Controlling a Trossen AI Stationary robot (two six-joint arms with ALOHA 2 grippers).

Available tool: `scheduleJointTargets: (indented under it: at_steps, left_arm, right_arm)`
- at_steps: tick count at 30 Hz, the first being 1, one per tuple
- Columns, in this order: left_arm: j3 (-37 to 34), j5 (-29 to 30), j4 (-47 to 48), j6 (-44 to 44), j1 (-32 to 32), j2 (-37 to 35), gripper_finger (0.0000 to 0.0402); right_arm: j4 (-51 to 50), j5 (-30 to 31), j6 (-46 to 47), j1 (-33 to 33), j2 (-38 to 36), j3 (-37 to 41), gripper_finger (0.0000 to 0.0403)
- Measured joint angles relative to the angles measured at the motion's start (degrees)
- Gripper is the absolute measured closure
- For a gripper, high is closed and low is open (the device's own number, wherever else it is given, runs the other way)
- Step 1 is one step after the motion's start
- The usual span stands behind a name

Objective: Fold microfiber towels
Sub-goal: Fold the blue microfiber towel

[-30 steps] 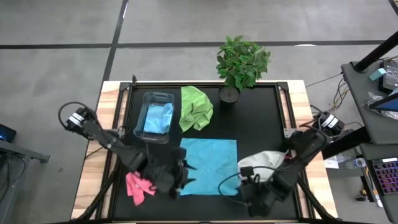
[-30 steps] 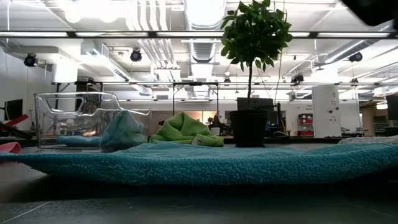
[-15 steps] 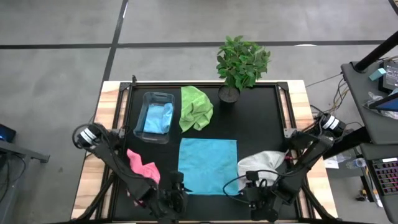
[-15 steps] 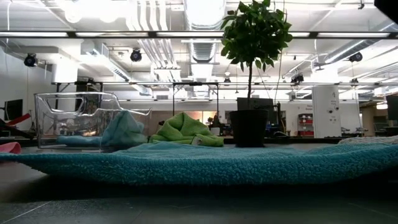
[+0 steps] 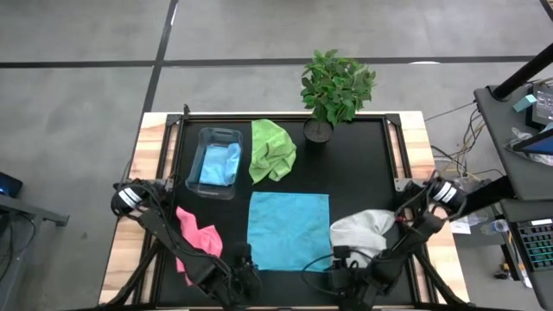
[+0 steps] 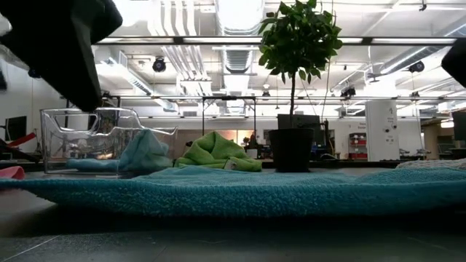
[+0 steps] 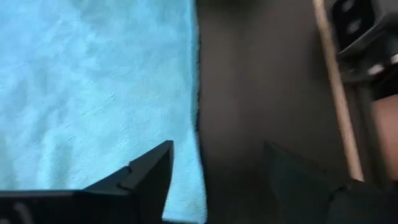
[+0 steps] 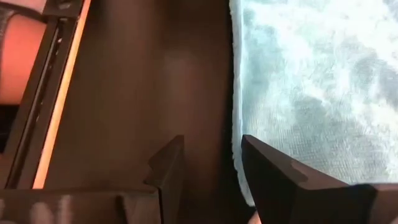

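A light blue towel point(image 5: 289, 231) lies spread flat at the table's near middle; it also shows in the low view point(image 6: 233, 191). My left gripper point(image 5: 244, 276) is open by its near left corner, with the towel's side edge point(image 7: 198, 124) between the fingers in the left wrist view. My right gripper point(image 5: 341, 276) is open by its near right corner, beside the towel's other side edge point(image 8: 235, 93). A pink towel point(image 5: 197, 238) lies crumpled at the near left and a pale white one point(image 5: 363, 231) at the near right. A lime green towel point(image 5: 271, 149) lies bunched at the far middle. Another light blue towel point(image 5: 218, 164) lies in the bin.
A clear plastic bin point(image 5: 200, 138) stands at the far left. A potted plant point(image 5: 333, 86) stands at the far edge, right of the green towel. Bare black tabletop point(image 5: 363, 173) lies right of the spread towel. A dark arm part point(image 6: 58, 44) shows at the low view's top left.
Both grippers have stayed by the spread blue towel's near corners. The blue towel has stayed flat where it was. A dark arm part has come into the low view's top left.
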State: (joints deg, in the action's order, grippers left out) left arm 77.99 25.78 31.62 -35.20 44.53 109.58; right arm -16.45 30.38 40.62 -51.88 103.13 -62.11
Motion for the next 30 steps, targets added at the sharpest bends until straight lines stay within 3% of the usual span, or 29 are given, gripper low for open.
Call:
scheduleJointTargets:
  at_steps: [6,18,23,30]
  left_arm:
    - [-3.54,0.23,-1.33,2.07,0.01,0.0,0.0142]
    - [-7.49,1.97,-4.22,2.6,-0.44,0.24,0.0169]
    - [-7.67,2.01,-4.24,2.6,-0.76,0.24,0.021]
    - [-9.11,1.7,-5.23,2.58,-1.09,0.24,0.0301]
  right_arm:
    - [-1.32,3.61,-0.14,0.04,0.49,-1.49,0.0257]
    - [-2.62,4.32,2.61,0.32,0.49,0.24,0.0259]
    - [-2.6,4.32,2.69,0.44,0.49,0.27,0.0259]
    - [-2.64,4.2,2.37,0.68,0.49,0.53,0.0279]
